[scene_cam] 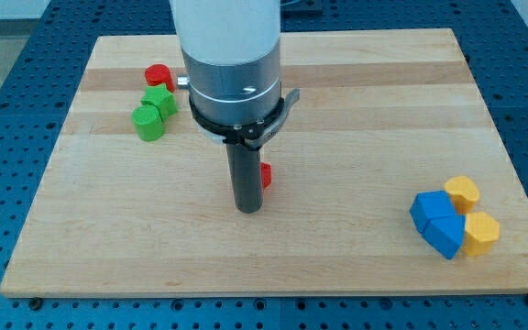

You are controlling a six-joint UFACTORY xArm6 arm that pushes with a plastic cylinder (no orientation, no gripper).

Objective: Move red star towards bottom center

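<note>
A small part of a red block [266,174], likely the red star, shows just right of the dark rod near the board's middle; the rest is hidden behind the rod. My tip [247,210] rests on the wooden board [356,101], just below and left of that red block, apparently touching it. The arm's white and grey body hangs from the view's top centre.
At the upper left sit a red cylinder [159,76] and two green blocks [159,101] [148,122] in a cluster. At the lower right, two blue blocks [430,208] [445,235] touch two yellow blocks [463,192] [481,233].
</note>
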